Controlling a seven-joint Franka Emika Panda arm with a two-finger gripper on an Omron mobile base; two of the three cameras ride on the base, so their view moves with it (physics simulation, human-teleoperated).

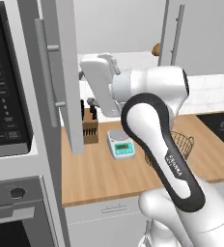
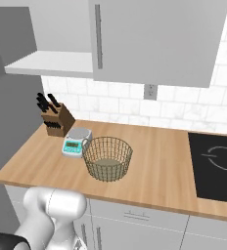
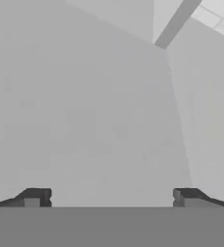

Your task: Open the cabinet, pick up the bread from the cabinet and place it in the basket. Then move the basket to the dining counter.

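Golden bread (image 1: 156, 48) peeks out at your left view's top centre, inside the cabinet (image 1: 61, 72). Your tool (image 3: 109, 197) is spread wide, pinching nothing. Basket (image 2: 107, 158) sits mid-tabletop (image 2: 159, 166) beside the scale (image 2: 76, 142).

The arm (image 1: 157, 144) was glossy white with rounded, bulbous segments. A dark grey band looped round the edge of its long forearm link, and small pale lettering ran along that band. The wrist block was white and boxy. The two fingertips (image 3: 34, 198) were small, dark grey and square-cut, set wide apart.
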